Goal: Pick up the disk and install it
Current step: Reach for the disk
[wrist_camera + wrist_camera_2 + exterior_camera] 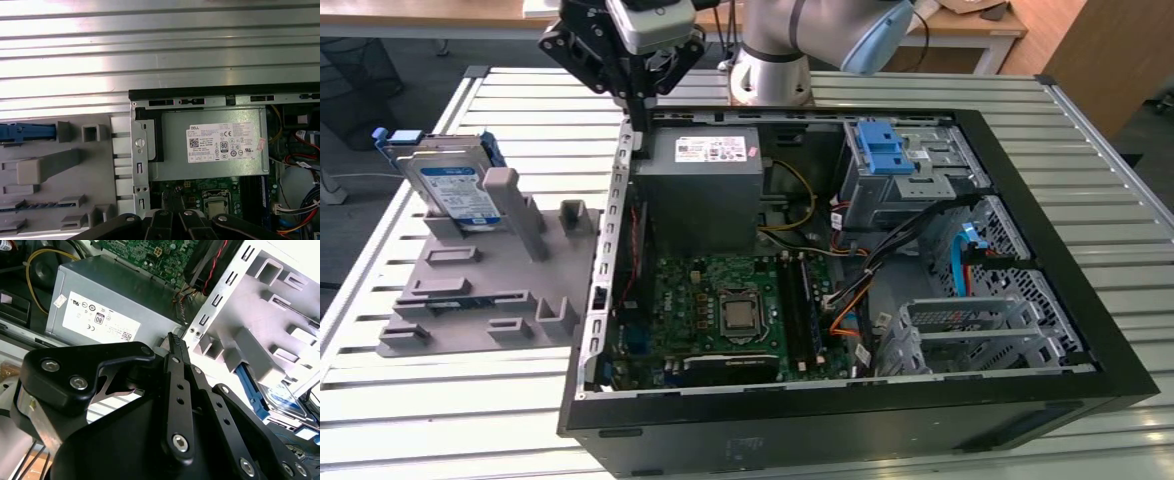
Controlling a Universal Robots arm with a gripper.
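**Disk parked in the stand, gripper clenched and empty at the case wall**

In the exterior view you see the disk (454, 185) standing on edge in the grey stand (480, 290). The stand sits on the slatted table (440, 420), outside the open computer case (854, 420), on the exterior view's left. The disk is a flat silver drive with a white-and-blue label facing the camera. A blue plastic bracket runs around it and sticks out at its upper corners.

Your gripper (640, 120) hangs over the case wall nearest the stand, just beside the grey power supply (700, 185). It is apart from the disk. Its fingers look pressed together with nothing between them.

The first wrist view looks straight down. The disk (25, 131) appears there as a blue bracket edge beside the stand's posts, with the power supply's white sticker face-up. The gripper (173, 216) sits above the case wall at the power supply's corner.

The second wrist view looks along the gripper (172, 340). It gives you a slice of the disk (287, 401), label and blue frame, behind the stand's grey posts.
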